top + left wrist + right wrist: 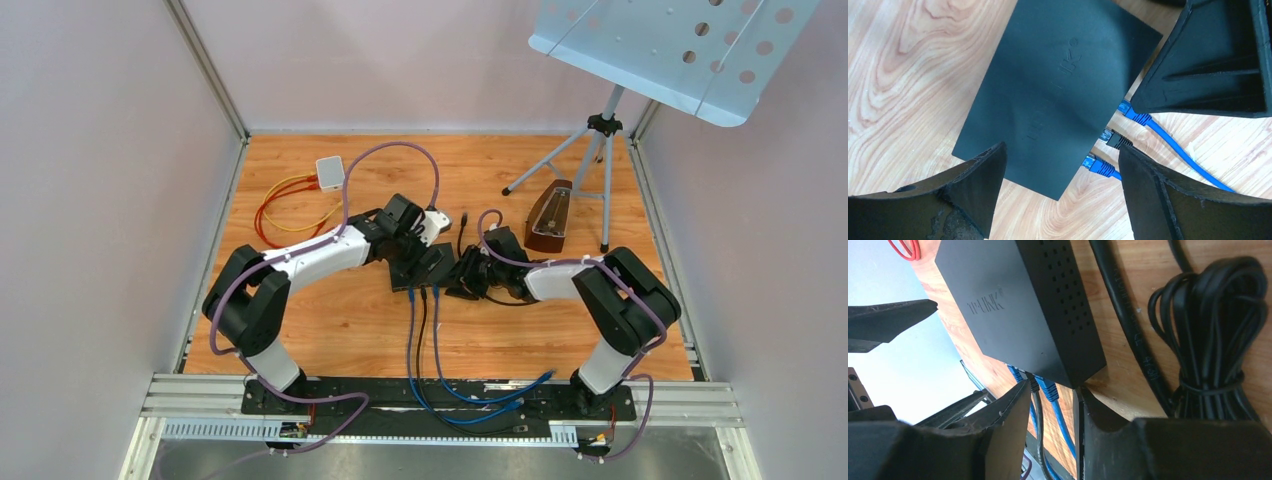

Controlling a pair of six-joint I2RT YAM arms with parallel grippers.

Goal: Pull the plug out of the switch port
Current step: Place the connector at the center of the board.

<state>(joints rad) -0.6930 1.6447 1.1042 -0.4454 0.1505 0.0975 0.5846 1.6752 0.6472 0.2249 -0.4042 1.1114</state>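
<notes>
The black switch (422,266) lies mid-table with three cables in its near edge. In the left wrist view the switch (1048,90) carries a blue plug (1134,113), a black plug (1115,139) and a second blue plug (1098,165). My left gripper (1062,151) is open wide above the switch's near corner, holding nothing. My right gripper (1053,407) is open, its jaws just below the switch (1013,305); the nearest blue plug (1048,389) and the black plug (1034,385) sit at the mouth of the gap, not clamped.
A coiled black cable (1208,340) and a thick black lead (1128,325) lie right of the switch. A white box (330,172) with red and orange wires sits back left. A metronome (548,215) and a music stand tripod (600,130) stand back right.
</notes>
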